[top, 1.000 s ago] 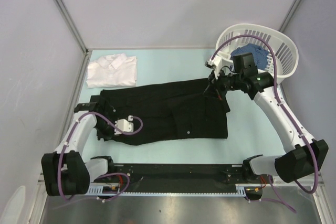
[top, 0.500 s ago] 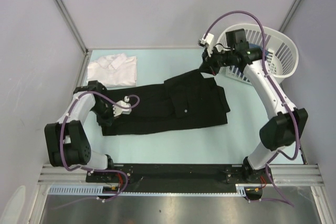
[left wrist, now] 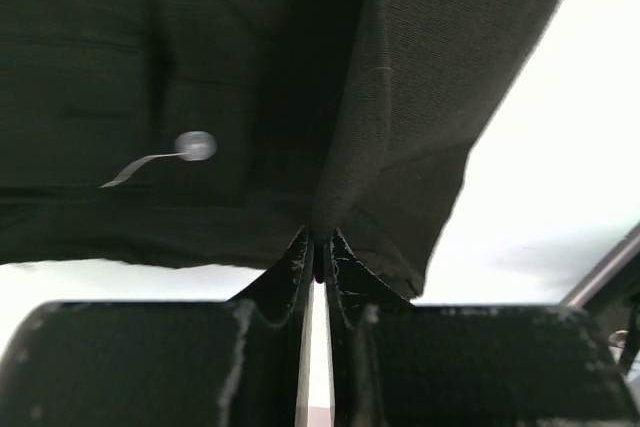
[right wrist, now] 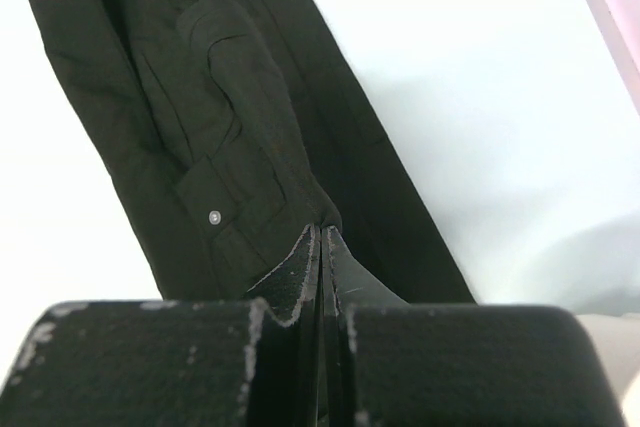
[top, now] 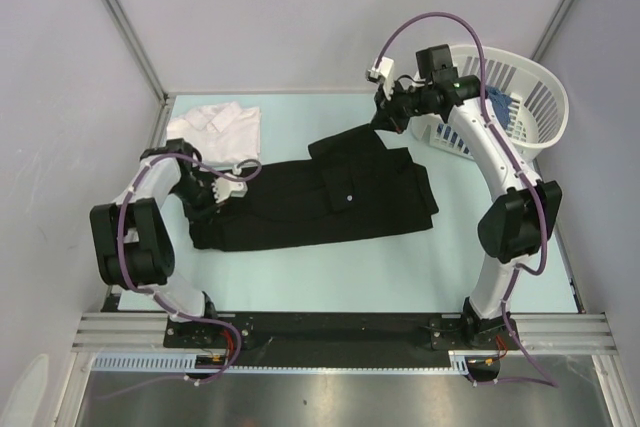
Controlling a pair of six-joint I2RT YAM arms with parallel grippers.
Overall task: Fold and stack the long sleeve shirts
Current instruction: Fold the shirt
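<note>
No text, label, brand, number or sign is showing readably in any view: none on the black shirt (top: 300,209), the white shirt (top: 215,129) or the basket (top: 548,75).

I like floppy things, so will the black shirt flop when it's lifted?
Probably floppy: the black shirt hangs in folds from the right gripper. Likely light, since a small pinch lifts its corner. It probably won't roll; it lies flat and creased.
</note>
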